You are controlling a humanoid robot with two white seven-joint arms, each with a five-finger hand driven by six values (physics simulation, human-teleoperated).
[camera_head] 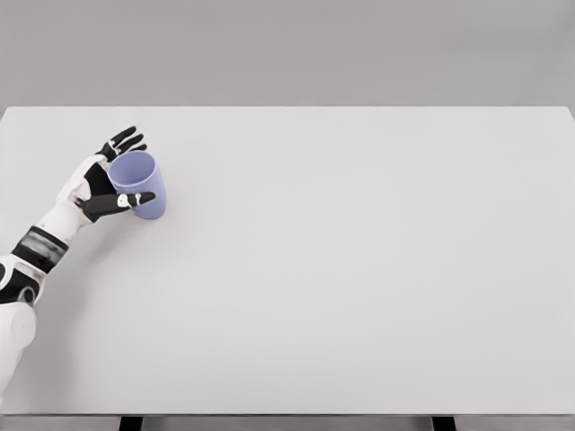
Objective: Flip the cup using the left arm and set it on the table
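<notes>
Cup point(137, 182) in the left hand point(106, 182), fingers and thumb wrapped around its lilac wall, at the far left of the white surface point(359, 269). Mouth tilts up toward the camera; the flip looks largely done, with setting down and release apparently left.

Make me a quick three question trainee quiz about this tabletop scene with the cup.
1. True or false: the left robot hand is around the lavender plastic cup.
2. The cup sits on which part of the white table? A far left, B centre, C far right.
3. Fill in: the cup's opening is ____ toward the camera.

Key: 1 true; 2 A; 3 tilted.
</notes>
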